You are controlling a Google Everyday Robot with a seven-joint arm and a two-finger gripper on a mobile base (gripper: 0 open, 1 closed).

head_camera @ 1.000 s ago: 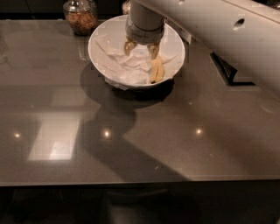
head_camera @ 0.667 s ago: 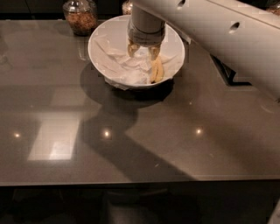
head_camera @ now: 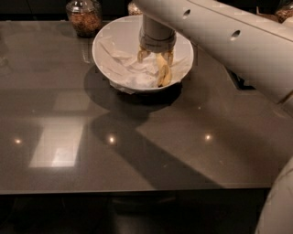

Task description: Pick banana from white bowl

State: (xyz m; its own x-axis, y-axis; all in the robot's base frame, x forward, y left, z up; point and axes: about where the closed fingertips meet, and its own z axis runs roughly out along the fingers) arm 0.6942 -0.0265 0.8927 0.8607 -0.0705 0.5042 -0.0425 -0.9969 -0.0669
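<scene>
The white bowl stands at the back middle of the dark table, lined with crumpled white paper. The yellow banana lies in the bowl's right half, pointing towards the front rim. My gripper hangs from the white arm at a slant down into the bowl, right over the banana's far end. Its tan fingers stand apart, one to the left of the banana and one right over it. The banana's far end is partly hidden by the gripper.
A glass jar of brown grains stands just behind the bowl to the left. A second jar is partly hidden behind the arm. A dark object lies on the table to the right, under the arm.
The gripper has shifted a little to the right inside the bowl, onto the banana's far end. The bowl and the banana have not moved.
</scene>
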